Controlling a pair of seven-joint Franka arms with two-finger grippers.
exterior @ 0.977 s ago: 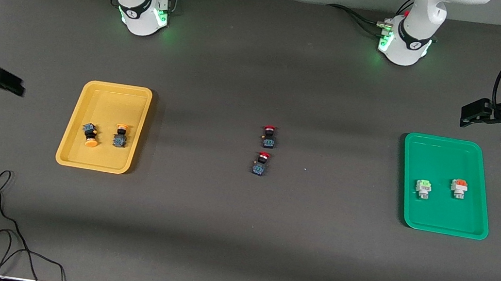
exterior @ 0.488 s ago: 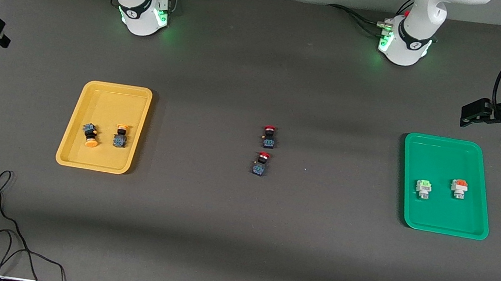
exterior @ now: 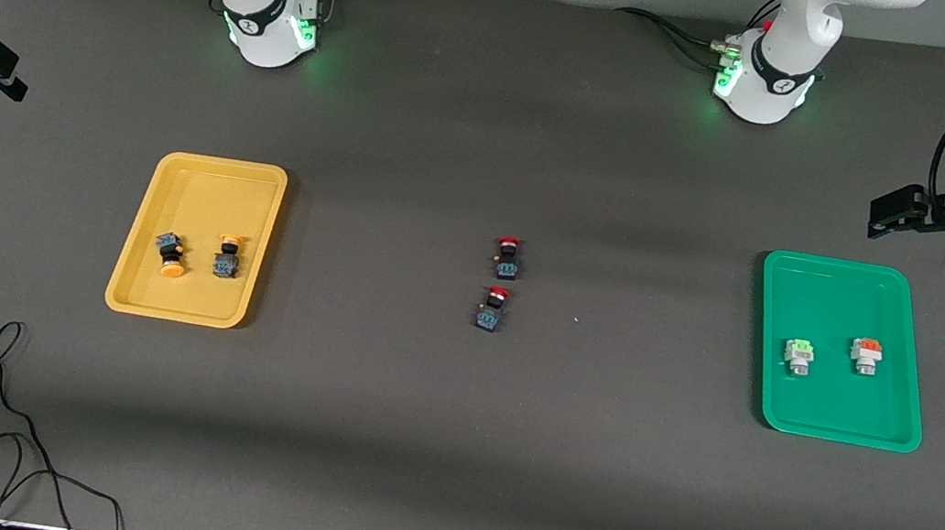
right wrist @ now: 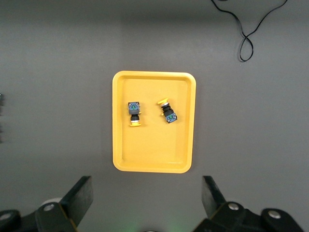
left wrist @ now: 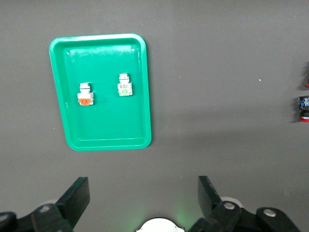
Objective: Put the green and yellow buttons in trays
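Right pincer (right wrist: 147,195): in the last second swung up and away from the yellow tray (exterior: 209,163), now hanging over the desk (exterior: 411,441) edge at the right arm's end, fingers spread wide, nothing held.

In the yellow tray: both yellow-capped buttons (exterior: 171,253) (exterior: 226,258), lying on their sides, just beside each other.

Mid-desk: two red-capped switches (exterior: 508,256) (exterior: 492,308), untouched, not part of the job.

In the green tray (exterior: 842,266): the green-capped button (exterior: 798,355), with an orange-capped white switch (exterior: 866,354) beside it.

Left pincer (left wrist: 142,195): waiting above the desk near the green tray, spread wide and empty.

Judged from this: sorting apparently complete, arms standing still.

No readable brand, label or writing anywhere.
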